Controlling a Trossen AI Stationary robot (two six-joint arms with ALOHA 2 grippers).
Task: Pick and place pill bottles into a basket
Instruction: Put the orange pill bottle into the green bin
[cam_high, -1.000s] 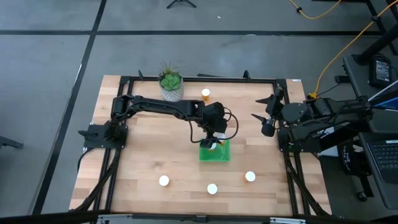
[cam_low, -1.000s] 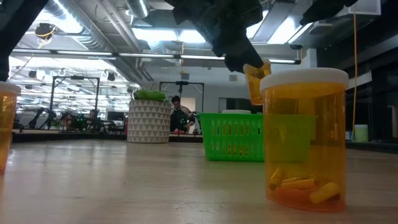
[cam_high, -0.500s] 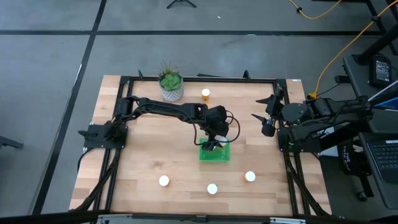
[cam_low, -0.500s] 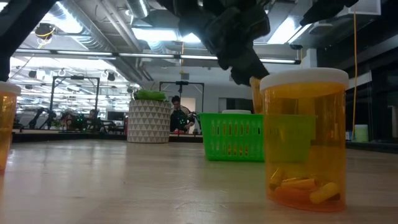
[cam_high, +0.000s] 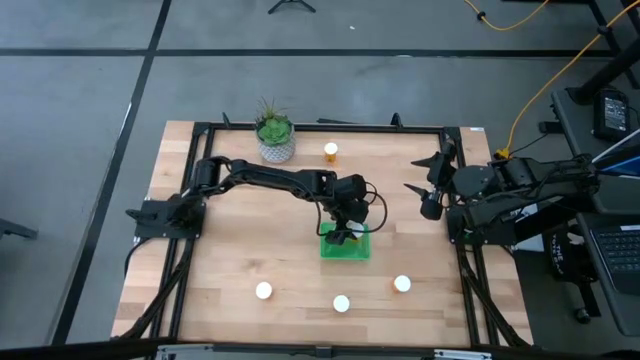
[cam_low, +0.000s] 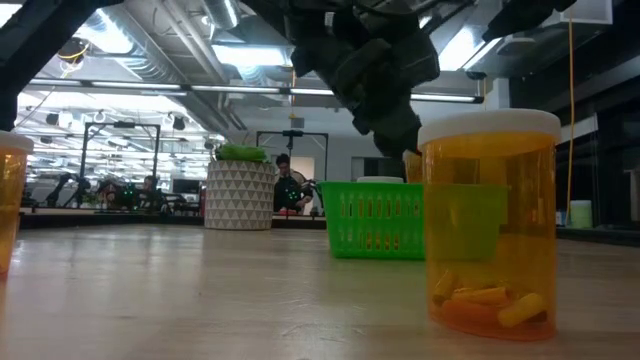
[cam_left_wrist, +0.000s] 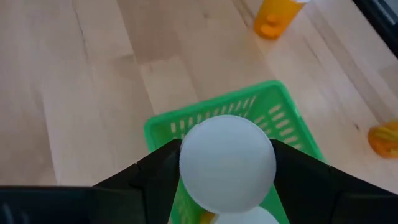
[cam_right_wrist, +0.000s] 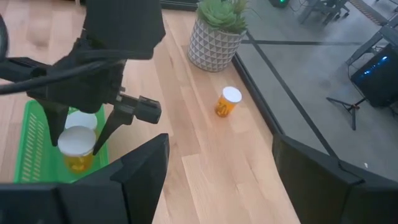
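Held pill bottle: white cap up, clamped in the left gripper, now lower than a second ago and right over the green basket.
Basket contents: one bottle already inside, beside the held one.
Meaning: release looks imminent.
Loose bottles: three on the surface in front of the basket, one behind it near the potted plant.
Right gripper: parked right of the basket, jaws apart, empty.

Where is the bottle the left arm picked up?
In the high view, mid-table: the bottle is clamped in the left gripper directly over the green basket.
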